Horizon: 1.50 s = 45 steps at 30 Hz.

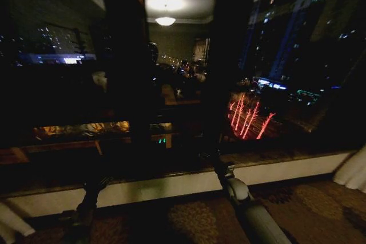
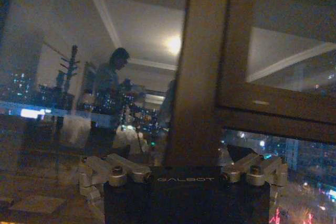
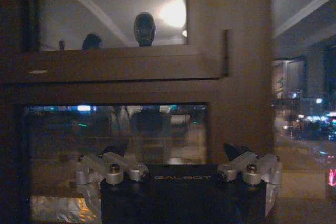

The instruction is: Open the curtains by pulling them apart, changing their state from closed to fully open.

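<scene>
Night has turned the big window (image 1: pixel 183 84) into a mirror, and nearly everything past the glass is reflection mixed with city lights. Nearest the robot is patterned carpet (image 1: pixel 194 215), running up to a pale sill (image 1: pixel 171 184) along the foot of the glass. Both arms reach forward over it: the right gripper (image 1: pixel 207 155) sits close to the dark window frame (image 1: pixel 211 84) near the middle, and the left gripper (image 1: pixel 103 182) hangs low by the sill. Each wrist camera looks straight at bare glass and frame past its own spread jaws, so both grippers stand wide with nothing in them. That fits arms that have no cloth to pull.

The curtains (image 1: pixel 353 170) are bunched at the far edges, one pale fold at the right end of the sill and what is probably the other panel at the lower left corner, though the dim light makes that one hard to be sure of. With the whole middle of the window uncovered, I judge the job essentially done.

Farther off, the glass shows a ceiling lamp (image 1: pixel 166 20) and red light streaks (image 1: pixel 247 119) outside
</scene>
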Tool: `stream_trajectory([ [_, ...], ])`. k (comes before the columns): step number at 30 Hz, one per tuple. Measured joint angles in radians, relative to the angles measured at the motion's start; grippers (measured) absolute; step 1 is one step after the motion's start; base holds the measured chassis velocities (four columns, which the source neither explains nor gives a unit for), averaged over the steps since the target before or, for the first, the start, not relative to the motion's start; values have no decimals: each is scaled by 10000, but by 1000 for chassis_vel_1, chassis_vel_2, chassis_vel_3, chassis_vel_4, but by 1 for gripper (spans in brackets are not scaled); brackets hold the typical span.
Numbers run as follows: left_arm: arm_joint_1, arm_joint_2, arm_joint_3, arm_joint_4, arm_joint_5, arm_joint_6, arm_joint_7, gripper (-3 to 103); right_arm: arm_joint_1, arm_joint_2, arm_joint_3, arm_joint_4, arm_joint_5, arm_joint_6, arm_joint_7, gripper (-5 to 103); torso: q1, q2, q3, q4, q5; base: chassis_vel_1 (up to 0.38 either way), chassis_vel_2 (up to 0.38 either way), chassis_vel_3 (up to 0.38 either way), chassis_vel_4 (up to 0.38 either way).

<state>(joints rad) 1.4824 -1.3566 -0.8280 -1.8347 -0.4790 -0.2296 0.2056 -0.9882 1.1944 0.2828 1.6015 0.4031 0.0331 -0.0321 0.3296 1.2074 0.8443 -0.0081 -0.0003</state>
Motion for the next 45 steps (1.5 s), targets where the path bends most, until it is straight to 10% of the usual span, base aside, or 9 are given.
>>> stream_trajectory([
  [21,0,-1,0,0,0,0,3,100,0,-1,1,0,0,0,1,100,0,0,1,-3,6,-322,-326,317,327],
  [45,0,2,-4,1,0,0,0,100,0,2,-2,0,0,0,-1,100,-1,1,0,0,2,9,-2,8,-8],
])
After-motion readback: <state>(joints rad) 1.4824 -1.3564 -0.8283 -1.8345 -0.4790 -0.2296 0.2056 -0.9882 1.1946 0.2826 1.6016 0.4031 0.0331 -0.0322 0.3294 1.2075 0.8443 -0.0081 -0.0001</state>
